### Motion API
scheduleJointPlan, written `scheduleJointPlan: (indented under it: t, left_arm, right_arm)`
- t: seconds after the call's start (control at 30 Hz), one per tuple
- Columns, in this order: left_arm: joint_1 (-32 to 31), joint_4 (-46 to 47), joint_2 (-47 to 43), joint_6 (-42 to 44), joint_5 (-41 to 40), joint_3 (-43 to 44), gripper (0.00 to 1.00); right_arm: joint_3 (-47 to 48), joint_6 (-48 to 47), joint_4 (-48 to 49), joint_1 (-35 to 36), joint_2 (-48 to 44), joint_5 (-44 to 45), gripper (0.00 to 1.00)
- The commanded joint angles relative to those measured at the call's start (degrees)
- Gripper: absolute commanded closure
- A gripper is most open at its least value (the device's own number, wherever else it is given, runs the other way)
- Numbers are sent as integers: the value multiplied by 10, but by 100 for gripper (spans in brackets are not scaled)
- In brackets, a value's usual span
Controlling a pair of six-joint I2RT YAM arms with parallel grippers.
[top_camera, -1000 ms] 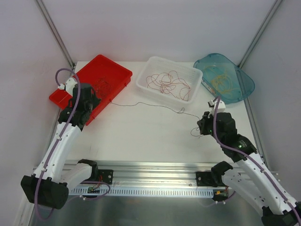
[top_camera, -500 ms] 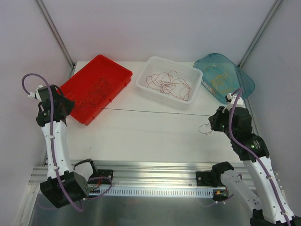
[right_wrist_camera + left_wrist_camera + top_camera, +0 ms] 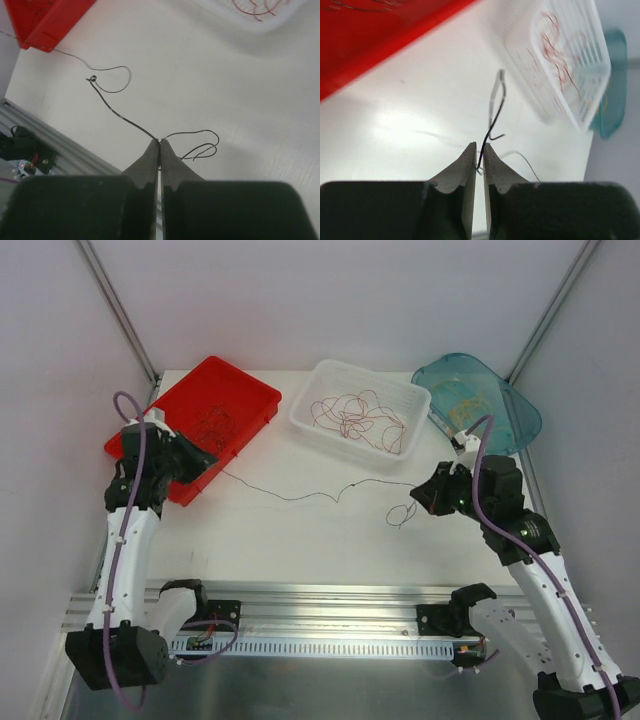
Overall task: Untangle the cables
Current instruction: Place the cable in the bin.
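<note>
**Dark cable strung btw both grippers, slack over the table**

One dark cable (image 3: 300, 497) is laid in a loose wavy line across the white table (image 3: 300, 545). It is run from the left gripper (image 3: 208, 468), at the near corner of the red tray (image 3: 255, 390), over to the right gripper (image 3: 420, 496), w/ a small loop curled just beside the right tips. Right jaws are clenched tight on it. Left jaws are seen w/ a thin slit between them and the wire passed through it; whether it's actually pinched can't be told tbh. The red cables (image 3: 350, 415) are piled in the white basket (image 3: 305, 415) at the back, the yellow cables (image 3: 465, 405) in the teal tray (image 3: 525, 420), and a few dark ones in the red tray.
</note>
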Motion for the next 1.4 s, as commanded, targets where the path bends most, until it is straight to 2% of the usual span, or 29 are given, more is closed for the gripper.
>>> scheduleJointPlan:
  t: [0.0, 0.1, 0.2, 0.23, 0.37, 0.5, 0.63, 0.7, 0.9, 1.03, 1.17, 1.27, 1.3, 1.37]
  left_arm:
    - [-93, 84, -22, -9, 76, -35, 89]
    - [-191, 120, -20, -15, 75, -61, 83]
    - [-253, 147, -6, -16, 59, -75, 78]
    - [-294, 169, 2, -15, 58, -77, 75]
    - [-398, 213, 22, 16, 25, -80, 61]
    - [-452, 245, 60, 29, 45, -76, 37]
    - [-486, 255, 77, 58, 55, -75, 26]
    - [-497, 255, 81, 74, 49, -78, 25]
    - [-517, 256, 101, 124, 35, -89, 24]
    - [-534, 258, 110, 181, 79, -85, 25]
    - [-534, 259, 108, 200, 134, -90, 28]
    - [-534, 258, 104, 205, 145, -96, 37]
    - [-534, 258, 104, 205, 144, -97, 52]
    - [-534, 258, 106, 204, 143, -97, 72]
  right_arm:
    - [13, 0, 69, 32, 22, -94, 99]
    - [22, -6, 79, 82, 57, -74, 99]
    - [26, -4, 92, 132, 97, -49, 99]
    - [27, 1, 100, 144, 105, -48, 99]
    - [34, 5, 137, 200, 152, -40, 99]
    - [49, 2, 150, 247, 191, -30, 99]
    - [53, -2, 153, 271, 214, -19, 99]
    - [51, -1, 159, 278, 220, -23, 99]
    - [51, -6, 174, 291, 219, -42, 99]
    - [47, -9, 172, 292, 217, -43, 99]
    - [37, -11, 166, 292, 213, -33, 99]
    - [31, -11, 165, 291, 207, -30, 99]
    - [30, -10, 165, 292, 208, -30, 99]
    - [31, -11, 161, 292, 205, -30, 99]
